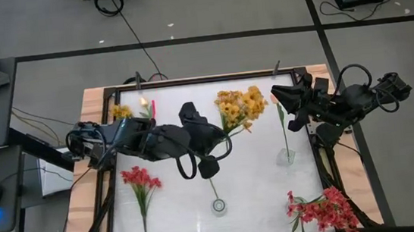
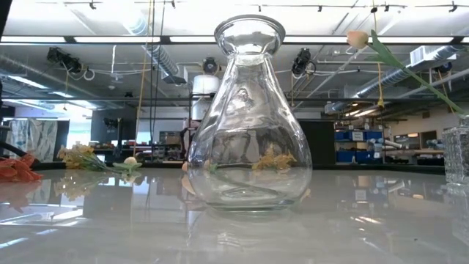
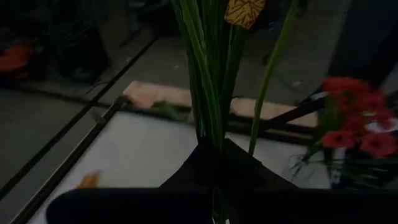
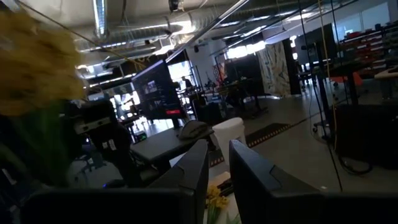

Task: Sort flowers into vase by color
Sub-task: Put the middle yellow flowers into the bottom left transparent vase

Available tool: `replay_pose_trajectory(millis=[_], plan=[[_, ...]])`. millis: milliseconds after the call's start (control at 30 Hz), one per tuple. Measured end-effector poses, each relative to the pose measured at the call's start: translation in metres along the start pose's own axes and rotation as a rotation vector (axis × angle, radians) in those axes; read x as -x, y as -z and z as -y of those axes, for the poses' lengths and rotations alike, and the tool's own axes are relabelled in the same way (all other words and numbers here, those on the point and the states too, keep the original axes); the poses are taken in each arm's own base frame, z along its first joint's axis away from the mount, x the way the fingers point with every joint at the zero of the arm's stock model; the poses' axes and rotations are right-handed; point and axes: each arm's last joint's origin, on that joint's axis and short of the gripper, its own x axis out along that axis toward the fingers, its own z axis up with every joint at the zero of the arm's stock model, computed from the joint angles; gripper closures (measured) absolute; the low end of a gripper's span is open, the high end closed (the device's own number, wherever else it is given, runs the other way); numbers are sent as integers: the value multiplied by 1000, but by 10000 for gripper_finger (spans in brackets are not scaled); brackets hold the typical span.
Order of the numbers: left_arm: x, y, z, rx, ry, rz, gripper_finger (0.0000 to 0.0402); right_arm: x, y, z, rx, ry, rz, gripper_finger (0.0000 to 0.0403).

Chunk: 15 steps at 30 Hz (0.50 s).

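Note:
A bushy yellow flower bunch (image 1: 240, 105) hangs in the air over the table's middle, with my left gripper (image 1: 223, 139) shut on its green stems (image 3: 208, 93). The thin lower stem end (image 1: 214, 189) reaches toward the clear middle vase (image 1: 219, 205), which stands with nothing in it (image 2: 249, 117). A pale tulip (image 2: 359, 37) stands in the right vase (image 1: 285, 156). Red flowers lie at the left (image 1: 141, 179) and the near right (image 1: 323, 210). My right gripper (image 1: 285, 101) waits above the far right corner, its fingers (image 4: 193, 171) slightly apart around nothing. My left gripper pinches the yellow bunch's green stems (image 3: 211, 134) together between its two fingers (image 3: 239, 168), below the flower heads. The fingers lie across the stems. The bunch is lifted clear of the table, heads toward the far right, lower stem end toward the middle vase.
Small yellow flowers (image 1: 120, 111) and a peach bud (image 1: 145, 103) lie at the far left corner. A dark frame (image 1: 188, 80) and a wooden border (image 1: 91, 142) run round the white table top. Bare table lies between the red flowers and the middle vase.

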Motion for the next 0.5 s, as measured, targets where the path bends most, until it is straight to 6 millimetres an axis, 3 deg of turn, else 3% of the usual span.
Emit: replay_pose_trajectory(millis=[267, 500], plan=[[1, -13, 7, -124, 167, 108, 384, 0, 0, 0, 0, 0, 0, 328], [-3, 4, 6, -221, 134, 25, 385, 0, 0, 0, 1, 0, 0, 328]])
